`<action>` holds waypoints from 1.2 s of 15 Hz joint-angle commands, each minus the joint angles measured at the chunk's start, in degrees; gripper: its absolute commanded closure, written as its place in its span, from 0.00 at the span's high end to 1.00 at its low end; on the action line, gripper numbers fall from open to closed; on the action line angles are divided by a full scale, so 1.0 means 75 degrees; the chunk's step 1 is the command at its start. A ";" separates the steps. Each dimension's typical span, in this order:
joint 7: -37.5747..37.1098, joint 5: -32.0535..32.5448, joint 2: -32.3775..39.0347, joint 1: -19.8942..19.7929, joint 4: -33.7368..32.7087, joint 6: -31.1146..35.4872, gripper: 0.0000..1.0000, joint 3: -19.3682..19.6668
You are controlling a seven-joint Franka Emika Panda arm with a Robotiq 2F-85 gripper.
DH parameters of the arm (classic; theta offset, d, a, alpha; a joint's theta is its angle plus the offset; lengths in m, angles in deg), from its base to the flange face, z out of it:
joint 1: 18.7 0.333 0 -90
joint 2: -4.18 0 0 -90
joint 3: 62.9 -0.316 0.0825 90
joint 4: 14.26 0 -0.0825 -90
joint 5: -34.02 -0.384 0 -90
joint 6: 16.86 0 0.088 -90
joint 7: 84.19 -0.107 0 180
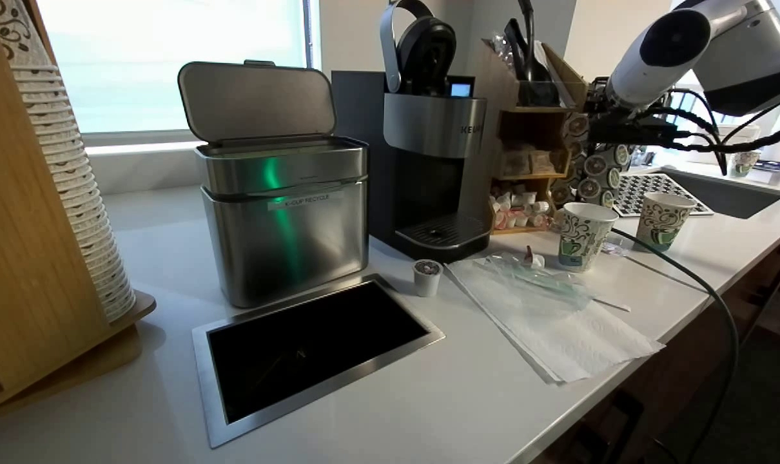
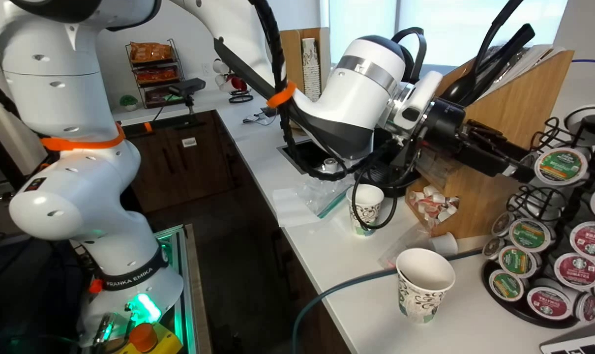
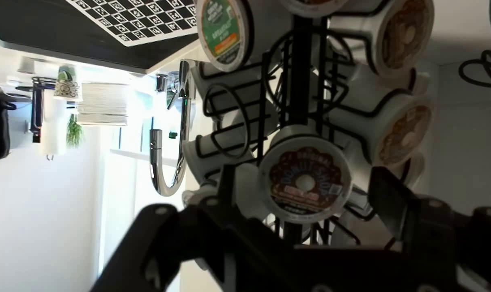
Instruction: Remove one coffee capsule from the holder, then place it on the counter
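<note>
The holder is a black wire rack of round capsules; its base [image 2: 516, 304] shows in an exterior view and its centre post [image 3: 300, 81] in the wrist view. In an exterior view, capsules [image 1: 595, 165] show on it behind the wooden organizer. My gripper [image 3: 306, 181] is open, with a finger on each side of a brown-labelled Donut Shop capsule [image 3: 305, 178] that sits in the rack. Gaps show between it and both fingers. In an exterior view the gripper [image 2: 516, 167] is beside the rack's upper part. The counter [image 1: 480, 399] is white.
A single capsule [image 1: 427, 277] stands on the counter beside the dark opening [image 1: 312, 348]. A wooden organizer [image 2: 514, 113] stands close to my gripper. Paper cups [image 2: 423, 285], a plastic bag [image 1: 551, 283], a coffee machine [image 1: 435, 125] and a steel bin [image 1: 293, 238] are along the counter.
</note>
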 commanded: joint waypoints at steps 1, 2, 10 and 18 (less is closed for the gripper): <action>0.0339 -0.0528 -0.0285 0.0250 0.0343 -0.0393 1.00 0.0107; 0.0389 -0.0620 -0.0310 0.0273 0.0357 -0.0477 1.00 0.0111; 0.0637 -0.0944 -0.0335 0.0440 0.0324 -0.0677 0.29 0.0123; 0.0727 -0.0964 -0.0369 0.0505 0.0360 -0.0628 0.29 0.0127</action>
